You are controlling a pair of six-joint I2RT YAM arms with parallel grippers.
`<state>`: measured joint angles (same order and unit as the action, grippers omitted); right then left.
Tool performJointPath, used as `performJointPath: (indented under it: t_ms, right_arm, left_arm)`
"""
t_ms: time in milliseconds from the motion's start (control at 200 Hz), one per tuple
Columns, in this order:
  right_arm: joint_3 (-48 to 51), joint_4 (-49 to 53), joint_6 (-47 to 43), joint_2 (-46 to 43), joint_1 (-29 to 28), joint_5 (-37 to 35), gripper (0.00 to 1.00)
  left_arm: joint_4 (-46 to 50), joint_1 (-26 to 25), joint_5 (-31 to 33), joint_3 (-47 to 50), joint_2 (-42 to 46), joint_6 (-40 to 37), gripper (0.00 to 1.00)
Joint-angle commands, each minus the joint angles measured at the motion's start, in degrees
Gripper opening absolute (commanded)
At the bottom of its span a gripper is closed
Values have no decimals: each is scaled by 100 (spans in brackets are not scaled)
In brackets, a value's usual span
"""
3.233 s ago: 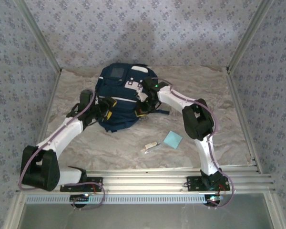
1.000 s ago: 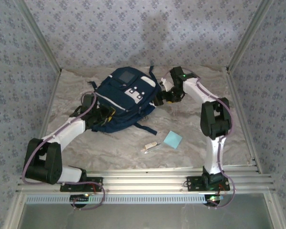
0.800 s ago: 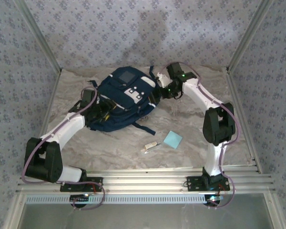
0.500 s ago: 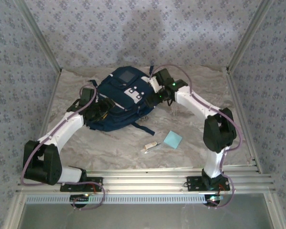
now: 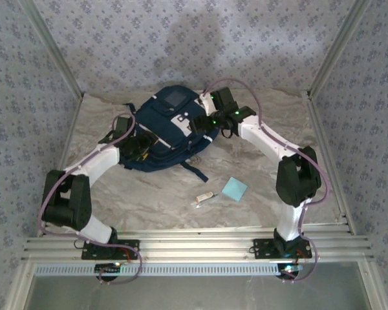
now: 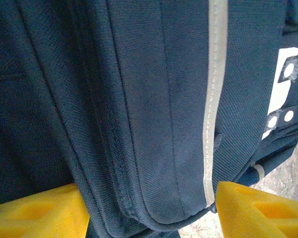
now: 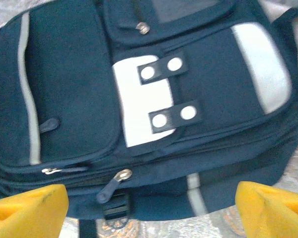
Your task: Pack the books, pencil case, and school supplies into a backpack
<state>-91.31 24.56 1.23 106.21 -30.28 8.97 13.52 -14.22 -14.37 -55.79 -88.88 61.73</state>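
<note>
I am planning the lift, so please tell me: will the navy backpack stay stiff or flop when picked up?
Probably floppy: the backpack is soft, creased fabric and would likely sag. Its loose strap lies on the table and might trail or snag.

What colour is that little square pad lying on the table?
The pad is light blue, clearest from the top camera.

Pale marbled surface [image 5: 149,194], creased. The navy backpack [image 5: 168,126] lies toward the far edge, near centre. A light-blue square pad [image 5: 234,188] and a slim white stick [image 5: 204,199] lie side by side toward the near edge, right of centre.
</note>
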Motion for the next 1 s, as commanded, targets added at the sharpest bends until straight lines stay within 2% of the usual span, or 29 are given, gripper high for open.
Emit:
performJointPath:
  t_ms: [0,110,235,305,380,515,625,770,994]
  right_arm:
    - [175,-181,-192,30,-218,211,86]
    - [343,-404,-194,106,-414,268,83]
    - [82,-349,-97,541,-531,452,64]
    - [-30,-389,-230,769,-605,660,47]
    - [-124,-407,-466,1000,-629,847,41]
    - [-369,-196,-888,1376,-610,1145,44]
    - [-507,-62,-1027,1575,-598,911,47]
    - [-565,-240,-761,1682,-533,830,52]
    - [-697,-210,-397,1866,-385,810,52]
  left_arm:
    - [-509,13,-396,-298,-30,203,66]
    - [200,7,-352,-482,238,-174,66]
    - [819,6,-57,-362,787,-454,66]
    - [1042,20,198,-293,1063,-601,66]
    - [1169,93,330,-253,1220,-717,66]
    - [979,261,282,-287,1129,-806,67]
    - [567,297,-56,-476,611,-632,67]
    - [-316,204,-431,-546,-122,-144,66]
    - [-352,68,-324,-632,-819,-247,65]
